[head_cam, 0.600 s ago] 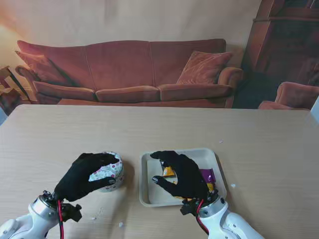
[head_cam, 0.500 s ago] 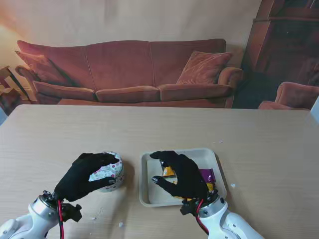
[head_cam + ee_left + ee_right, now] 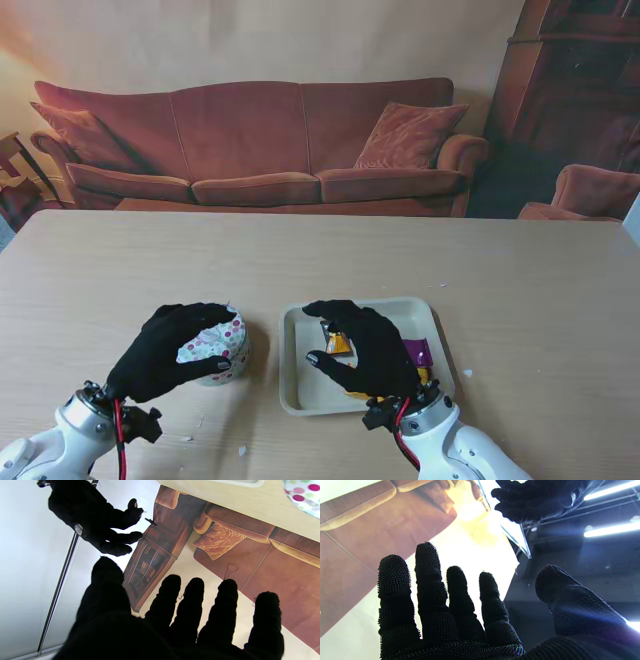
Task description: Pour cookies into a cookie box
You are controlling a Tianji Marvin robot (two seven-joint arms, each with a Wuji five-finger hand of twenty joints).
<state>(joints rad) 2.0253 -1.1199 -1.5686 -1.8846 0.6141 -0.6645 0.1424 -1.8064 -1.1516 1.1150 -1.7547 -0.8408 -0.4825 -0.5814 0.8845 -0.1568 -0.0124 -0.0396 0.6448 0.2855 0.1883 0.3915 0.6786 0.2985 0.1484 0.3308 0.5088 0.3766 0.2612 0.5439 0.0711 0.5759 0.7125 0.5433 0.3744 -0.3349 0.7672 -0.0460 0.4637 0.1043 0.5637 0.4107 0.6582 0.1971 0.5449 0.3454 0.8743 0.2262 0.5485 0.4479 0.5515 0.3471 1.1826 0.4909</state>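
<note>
Wooden table (image 3: 540,290), sofa (image 3: 250,150) behind it. Left hand (image 3: 165,350): fingers spread and curled over the near side of the spotted cookie box (image 3: 222,345); the wrist view shows nothing between the fingers, so contact cannot be confirmed. Right hand (image 3: 365,350): wide, empty, hovering over the tray (image 3: 295,355). Wrapped cookies (image 3: 340,345) lie in the tray under and just beyond its palm.

Risks, as judgement:
- Box is small and light; a loose or one-sided left grip could tip or push it.
- Tray edge sits near the box; lifting the tray clumsily may knock it.
- Narrow box mouth: cookies could spill onto the table.
</note>
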